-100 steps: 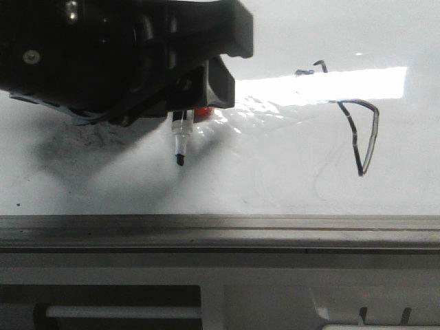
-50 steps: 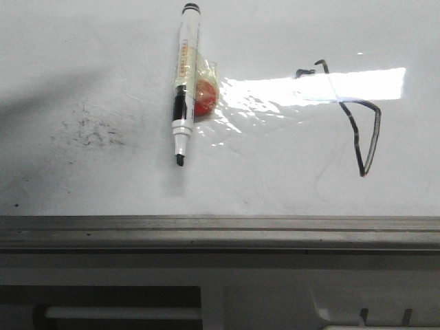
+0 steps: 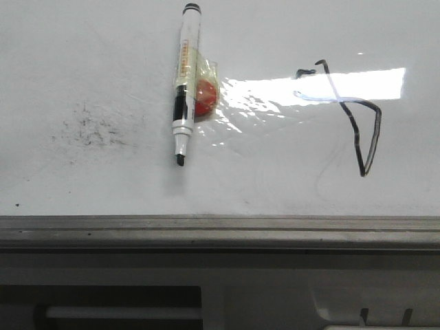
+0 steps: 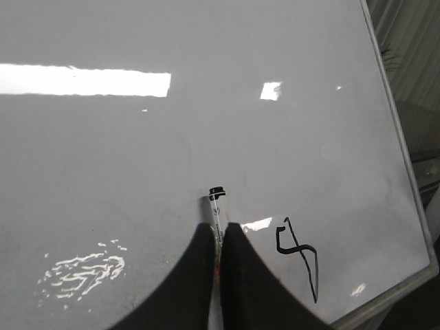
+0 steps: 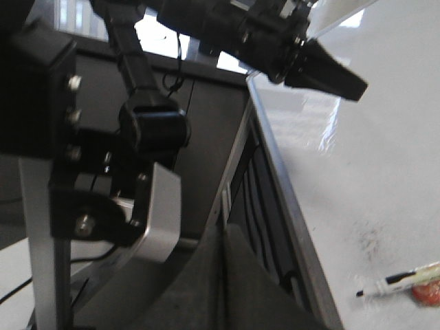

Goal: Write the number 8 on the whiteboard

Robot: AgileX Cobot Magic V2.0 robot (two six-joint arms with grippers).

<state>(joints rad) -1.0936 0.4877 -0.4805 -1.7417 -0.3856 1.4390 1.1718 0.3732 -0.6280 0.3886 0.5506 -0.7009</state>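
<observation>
While both tools point(image 4: 218, 275) point(image 5: 221, 275) sit pinched empty, the marker point(image 3: 184, 82) (label unreadable) lies beside the number 8 point(image 3: 354, 117) — lopsided.

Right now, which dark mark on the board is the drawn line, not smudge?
The number 8, right of the marker: a continuous thin black looping stroke. The patch to the marker's left is only scattered grey speckles.

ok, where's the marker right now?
Front view: the marker lies flat on the whiteboard, left of centre, tip toward the grey edge rail, smudge patch to its left, the number 8 to its right.
</observation>
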